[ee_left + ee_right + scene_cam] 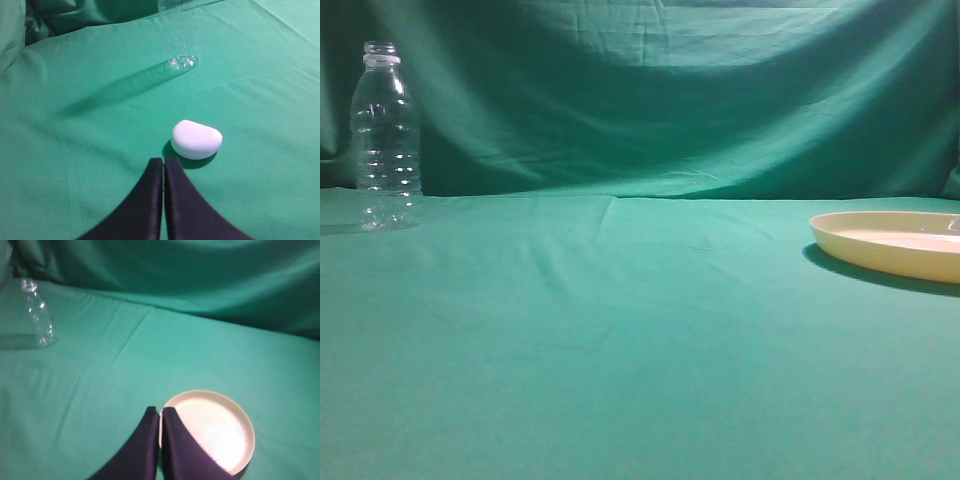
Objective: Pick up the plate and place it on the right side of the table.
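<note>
The cream-yellow plate (885, 245) lies on the teal table (620, 340) at the far right of the exterior view, cut by the frame edge. In the right wrist view the plate (215, 430) sits small and far below. My right gripper (160, 411) hangs well above the plate's left rim, shut, with only a thin slit between the fingers and nothing in it. My left gripper (163, 161) is shut and empty over the cloth. Neither gripper shows in the exterior view.
A clear plastic bottle (386, 140) stands upright at the back left; it also shows in the left wrist view (180, 45) and the right wrist view (37, 315). A white rounded object (196, 139) lies just beyond my left gripper. A dark green backdrop (660, 100) hangs behind.
</note>
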